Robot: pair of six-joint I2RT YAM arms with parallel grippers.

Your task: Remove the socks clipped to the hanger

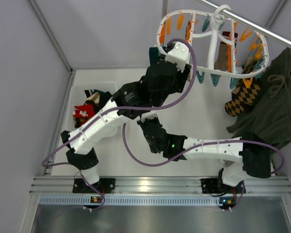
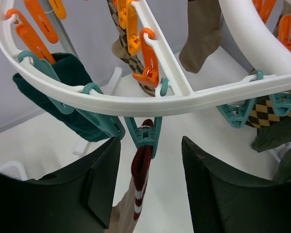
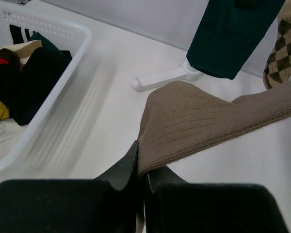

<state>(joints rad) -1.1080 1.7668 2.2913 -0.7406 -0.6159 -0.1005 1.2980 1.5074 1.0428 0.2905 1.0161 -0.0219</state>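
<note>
The white oval hanger point(image 1: 211, 73) hangs from a rail at the top right, and its rim point(image 2: 136, 104) fills the left wrist view. My left gripper point(image 2: 150, 187) is raised under that rim, open, its fingers either side of a teal clip point(image 2: 144, 136) that pinches a red white-striped sock point(image 2: 140, 170); neither finger touches it. A dark teal sock point(image 2: 63, 97), argyle socks point(image 2: 123, 48) and a tan sock point(image 2: 203, 34) also hang from clips. My right gripper point(image 3: 143, 170) is shut on a brown ribbed sock point(image 3: 208, 121), which stretches up and right out of view.
A white basket point(image 1: 80, 92) at the left holds several socks; its rim point(image 3: 82, 36) shows in the right wrist view. A dark green drawstring garment point(image 1: 276, 97) hangs from the metal rail point(image 1: 262, 26). A white stand foot point(image 3: 165, 77) lies on the table.
</note>
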